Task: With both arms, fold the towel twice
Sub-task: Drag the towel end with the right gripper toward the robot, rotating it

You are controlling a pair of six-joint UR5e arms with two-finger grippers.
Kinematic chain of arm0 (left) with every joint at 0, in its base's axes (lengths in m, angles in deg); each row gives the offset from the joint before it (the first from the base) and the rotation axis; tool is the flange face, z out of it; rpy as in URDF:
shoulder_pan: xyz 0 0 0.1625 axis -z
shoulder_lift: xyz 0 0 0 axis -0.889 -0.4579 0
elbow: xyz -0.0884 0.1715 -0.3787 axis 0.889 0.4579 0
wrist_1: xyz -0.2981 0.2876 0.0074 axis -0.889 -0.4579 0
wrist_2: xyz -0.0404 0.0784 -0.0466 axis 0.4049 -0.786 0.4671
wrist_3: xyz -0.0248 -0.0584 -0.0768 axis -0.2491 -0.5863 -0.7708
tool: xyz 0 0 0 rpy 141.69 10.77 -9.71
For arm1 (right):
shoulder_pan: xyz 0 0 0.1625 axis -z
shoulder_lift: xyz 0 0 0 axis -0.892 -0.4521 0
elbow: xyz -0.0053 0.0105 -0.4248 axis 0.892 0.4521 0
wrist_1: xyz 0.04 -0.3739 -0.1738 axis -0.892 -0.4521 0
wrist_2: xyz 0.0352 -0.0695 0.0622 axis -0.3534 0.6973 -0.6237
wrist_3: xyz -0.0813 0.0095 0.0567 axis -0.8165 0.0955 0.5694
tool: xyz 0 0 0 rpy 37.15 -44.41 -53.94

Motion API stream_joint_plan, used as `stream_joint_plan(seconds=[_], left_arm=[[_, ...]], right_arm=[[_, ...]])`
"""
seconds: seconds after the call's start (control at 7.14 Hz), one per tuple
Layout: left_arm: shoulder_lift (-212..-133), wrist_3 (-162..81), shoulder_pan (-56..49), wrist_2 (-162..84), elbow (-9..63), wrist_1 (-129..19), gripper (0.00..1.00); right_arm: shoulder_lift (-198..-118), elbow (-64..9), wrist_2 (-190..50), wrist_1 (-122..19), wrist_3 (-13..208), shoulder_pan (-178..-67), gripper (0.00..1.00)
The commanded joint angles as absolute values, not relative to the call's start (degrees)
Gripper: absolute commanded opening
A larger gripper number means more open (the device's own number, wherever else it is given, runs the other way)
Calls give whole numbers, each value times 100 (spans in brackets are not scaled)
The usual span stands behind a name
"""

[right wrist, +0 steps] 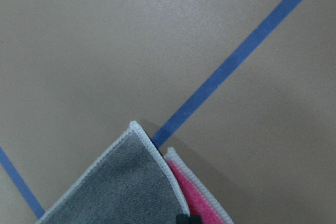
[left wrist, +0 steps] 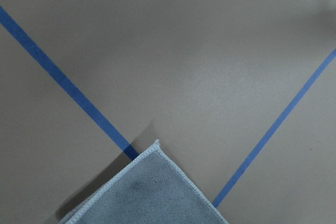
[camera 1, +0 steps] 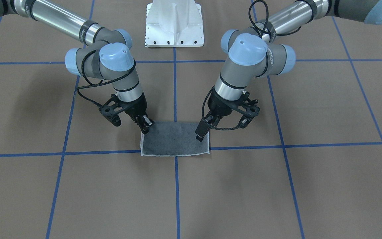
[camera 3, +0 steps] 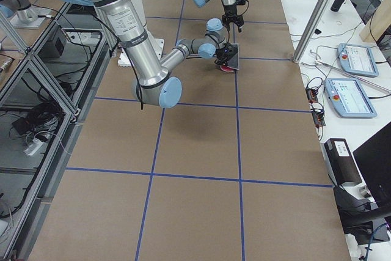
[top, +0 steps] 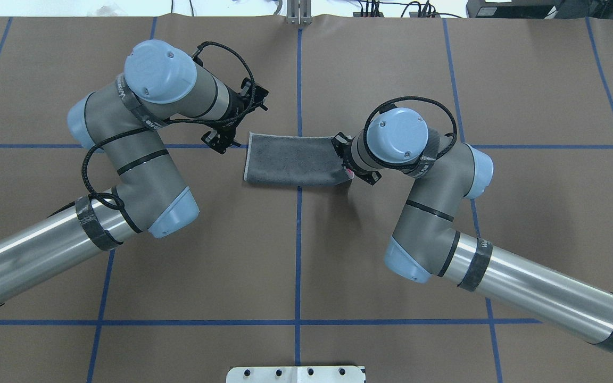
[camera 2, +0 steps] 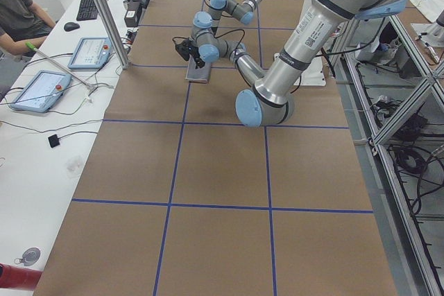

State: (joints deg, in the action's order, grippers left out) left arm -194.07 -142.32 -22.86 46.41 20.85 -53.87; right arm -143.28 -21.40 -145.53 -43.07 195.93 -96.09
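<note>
Towel [camera 1: 174, 141]: light, limp terry, likely grippy; best taken at stitched corners. Right end effector [camera 1: 145, 127] pinches one corner; left end effector [camera 1: 204, 129] spread open, not pressed.

Bright, even light; soft shadows

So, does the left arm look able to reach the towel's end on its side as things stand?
Probably yes: the left gripper is right at that end of the towel, and nothing lies between them.

Folded towel [camera 1: 174, 139], grey face up
</note>
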Motion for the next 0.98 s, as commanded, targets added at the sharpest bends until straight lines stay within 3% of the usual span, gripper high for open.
stream_joint_plan(seconds=[0.0,0.42,0.84], left_arm=[[-19413,-14241,-2293,4647,2109,-5301,100],[-19405,-14232,-2293,4647,2109,-5300,100],[-19405,-14232,-2293,4639,2109,-5300,100]], right_arm=[[-14684,-2724,-14467,-4310,19692,-9417,0],[-14844,-3305,-14167,-4318,20114,-8906,0],[-14826,-3377,-13932,-4433,20447,-8643,0]])
